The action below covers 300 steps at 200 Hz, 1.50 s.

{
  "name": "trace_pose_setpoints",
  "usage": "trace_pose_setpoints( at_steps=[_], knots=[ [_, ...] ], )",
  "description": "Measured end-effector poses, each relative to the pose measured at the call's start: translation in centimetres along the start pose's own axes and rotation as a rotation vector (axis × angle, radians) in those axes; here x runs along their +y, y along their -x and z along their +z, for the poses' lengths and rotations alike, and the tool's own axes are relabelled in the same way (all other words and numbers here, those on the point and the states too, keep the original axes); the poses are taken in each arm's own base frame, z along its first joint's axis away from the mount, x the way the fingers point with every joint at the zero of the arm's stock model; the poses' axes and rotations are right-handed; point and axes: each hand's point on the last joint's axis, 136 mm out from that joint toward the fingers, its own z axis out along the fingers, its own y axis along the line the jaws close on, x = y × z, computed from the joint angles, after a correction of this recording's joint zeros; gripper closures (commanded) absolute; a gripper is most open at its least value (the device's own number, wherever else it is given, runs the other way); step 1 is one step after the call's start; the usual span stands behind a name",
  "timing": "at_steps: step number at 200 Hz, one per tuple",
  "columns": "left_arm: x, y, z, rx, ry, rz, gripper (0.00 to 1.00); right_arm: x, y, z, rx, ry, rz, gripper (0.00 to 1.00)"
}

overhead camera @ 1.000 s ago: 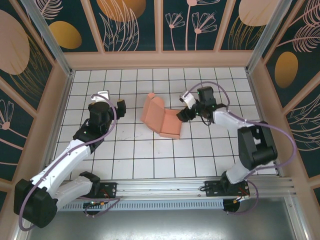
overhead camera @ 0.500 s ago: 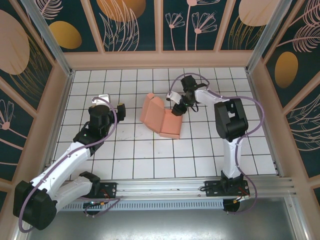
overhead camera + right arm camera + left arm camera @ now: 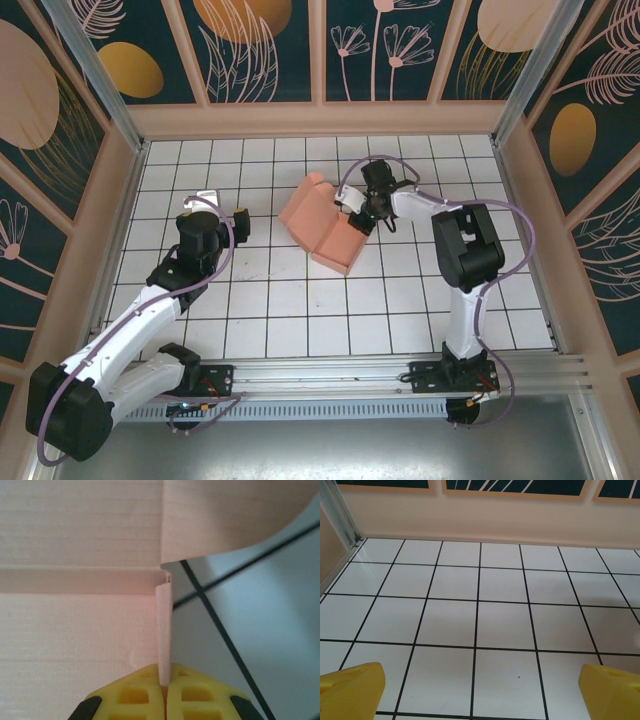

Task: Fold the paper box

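The left gripper (image 3: 224,206) hovers at 9 o'clock of the paper box (image 3: 318,222), well apart from it and released. Its yellow fingertips (image 3: 350,690) stand wide over the white tiled floor (image 3: 480,625). The salmon-pink box, partly folded with some walls raised, sits just toward 12 o'clock from the floor's middle. At its 3 o'clock edge the right gripper (image 3: 357,216) is clenched on a thin upright flap (image 3: 164,625) of the card. A beige wall (image 3: 480,522) bounds the floor at 12 o'clock.

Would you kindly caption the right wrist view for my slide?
Right gripper shut on a thin flap of the paper box.
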Motion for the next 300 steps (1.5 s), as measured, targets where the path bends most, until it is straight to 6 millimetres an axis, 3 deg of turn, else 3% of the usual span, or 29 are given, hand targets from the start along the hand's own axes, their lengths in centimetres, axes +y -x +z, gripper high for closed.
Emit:
trace_pose_setpoints(
  at_steps=[23,46,80,118,179,212,262,300],
  knots=[
    [0.0,0.1,0.0,-0.003,-0.001,-0.002,0.01,-1.4,-1.0,-0.6,-0.004,-0.148,0.164,1.00],
    [-0.1,0.0,0.2,0.000,0.000,0.000,0.01,-2.5,-0.5,-0.8,-0.022,-0.260,0.347,1.00],
    [-0.2,-0.4,0.6,0.012,0.003,0.005,0.01,-1.2,0.3,-0.7,-0.017,-0.360,0.531,1.00],
    [-0.2,-0.4,0.6,0.010,0.003,0.005,0.01,2.2,1.2,0.6,0.010,-0.439,0.556,1.00],
    [-0.2,-0.5,0.6,0.007,0.002,0.003,0.01,1.9,2.1,1.2,0.043,-0.603,0.531,1.00],
    [-0.1,-0.8,0.7,0.013,0.003,0.006,0.01,1.7,2.0,0.9,0.030,-0.604,0.556,1.00],
    [-0.6,-0.7,0.7,0.012,-0.023,0.002,0.01,1.8,-1.6,-1.3,0.005,-0.608,0.717,1.00],
    [-1.1,-0.8,1.0,0.015,-0.047,0.000,0.01,2.6,-3.5,-2.1,-0.005,-0.608,0.782,0.62]
  ],
)
